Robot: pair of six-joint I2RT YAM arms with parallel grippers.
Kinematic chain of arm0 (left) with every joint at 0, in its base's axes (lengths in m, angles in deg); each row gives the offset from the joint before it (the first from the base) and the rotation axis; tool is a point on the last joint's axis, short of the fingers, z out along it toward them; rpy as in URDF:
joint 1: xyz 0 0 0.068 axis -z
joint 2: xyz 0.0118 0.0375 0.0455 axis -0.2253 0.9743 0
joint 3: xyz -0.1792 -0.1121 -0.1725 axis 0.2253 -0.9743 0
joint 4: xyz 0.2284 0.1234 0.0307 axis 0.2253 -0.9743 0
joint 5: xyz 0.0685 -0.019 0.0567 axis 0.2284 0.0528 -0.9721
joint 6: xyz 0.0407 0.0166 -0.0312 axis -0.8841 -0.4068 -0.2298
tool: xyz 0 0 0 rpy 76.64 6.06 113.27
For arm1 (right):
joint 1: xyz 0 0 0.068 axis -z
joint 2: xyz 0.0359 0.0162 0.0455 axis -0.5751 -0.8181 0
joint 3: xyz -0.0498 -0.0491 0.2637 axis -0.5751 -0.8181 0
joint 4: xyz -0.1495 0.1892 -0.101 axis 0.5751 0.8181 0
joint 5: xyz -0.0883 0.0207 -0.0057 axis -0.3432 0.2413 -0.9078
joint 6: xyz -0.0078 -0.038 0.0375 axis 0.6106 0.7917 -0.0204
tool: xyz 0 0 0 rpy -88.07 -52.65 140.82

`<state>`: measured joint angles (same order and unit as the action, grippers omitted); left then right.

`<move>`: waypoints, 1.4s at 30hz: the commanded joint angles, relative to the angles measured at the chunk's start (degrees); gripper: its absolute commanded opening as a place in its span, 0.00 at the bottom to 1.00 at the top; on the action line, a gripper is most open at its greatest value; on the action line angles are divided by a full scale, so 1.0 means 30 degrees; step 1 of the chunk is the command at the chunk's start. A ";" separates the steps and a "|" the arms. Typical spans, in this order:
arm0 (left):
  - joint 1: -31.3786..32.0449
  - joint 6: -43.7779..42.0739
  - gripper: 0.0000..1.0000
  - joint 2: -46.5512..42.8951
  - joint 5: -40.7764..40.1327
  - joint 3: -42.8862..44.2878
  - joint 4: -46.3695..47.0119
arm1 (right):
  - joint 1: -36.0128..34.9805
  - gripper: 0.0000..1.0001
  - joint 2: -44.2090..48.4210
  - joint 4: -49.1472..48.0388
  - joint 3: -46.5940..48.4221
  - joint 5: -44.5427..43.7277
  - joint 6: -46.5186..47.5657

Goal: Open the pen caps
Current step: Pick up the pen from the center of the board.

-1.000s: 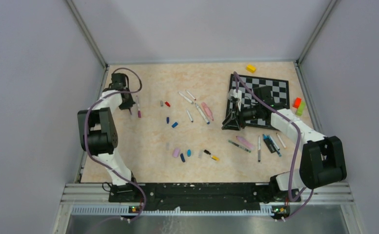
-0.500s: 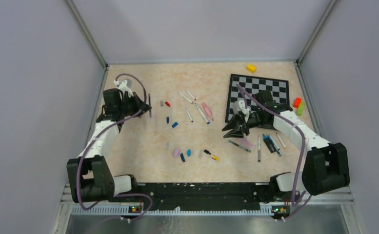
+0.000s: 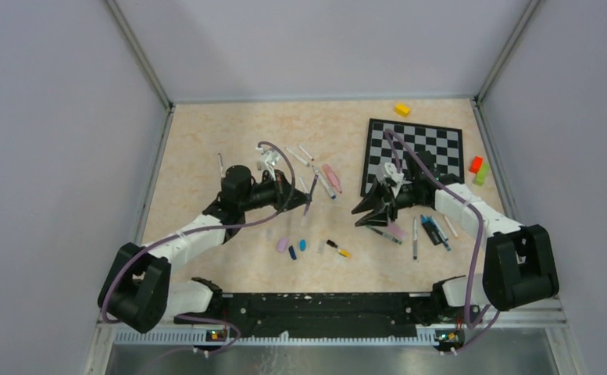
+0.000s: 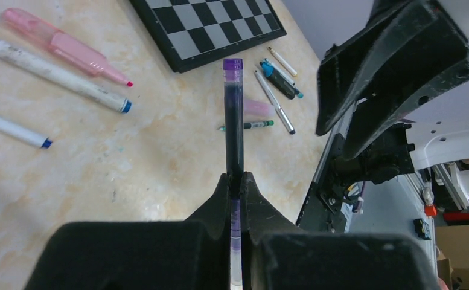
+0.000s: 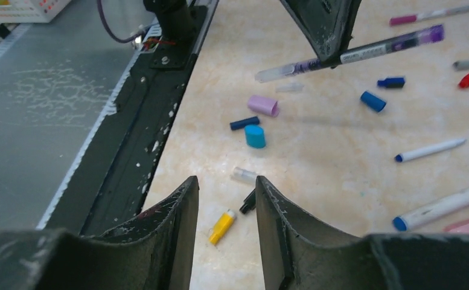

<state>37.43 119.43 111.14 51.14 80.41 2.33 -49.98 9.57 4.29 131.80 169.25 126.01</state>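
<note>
Clamping a thin clear plastic pen (image 4: 233, 121) of purple ink above mid-table, the left gripper (image 4: 235, 181) offers its small purple rear end to the empty, half-parted right gripper (image 5: 226, 181), with loose stubby plastic caps (image 5: 262, 105) lying below and seemingly capped pens (image 3: 433, 230) waiting near the chequered board (image 3: 415, 148).

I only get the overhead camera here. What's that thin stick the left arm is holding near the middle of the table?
Observer: A purple pen. The left wrist camera shows the left end effector shut on its barrel.
Visitor: Is its cap on?
Observer: It appears so. That view shows a clear cap on the pen's near end.
Visitor: And the right arm's hand?
Observer: The right wrist camera shows the right end effector open and empty.
</note>
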 commanded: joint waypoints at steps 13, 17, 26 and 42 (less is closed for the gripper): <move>0.4001 0.0827 0.00 0.2040 -0.5022 0.0767 0.4975 | -0.1026 0.45 -0.0868 -3.1840 -0.5825 -0.7524 -3.7044; 0.4548 0.1008 0.00 0.2391 -0.5376 0.0968 0.5194 | -0.1786 0.45 -0.0966 -3.2475 -0.5960 -0.7996 -3.8588; 0.5733 0.1651 0.00 0.2470 -0.6506 0.0671 0.6102 | -0.2190 0.43 -0.1298 -2.9065 -0.5599 -1.0130 -3.6971; 0.6600 0.1781 0.00 0.3001 -0.6370 0.1332 0.6280 | -0.2476 0.17 -0.1524 -3.0293 -0.5927 -1.0024 -3.7610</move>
<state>56.73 124.39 119.69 31.88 81.87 17.43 -56.73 5.57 -81.41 113.63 138.25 14.58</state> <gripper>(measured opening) 0.016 0.289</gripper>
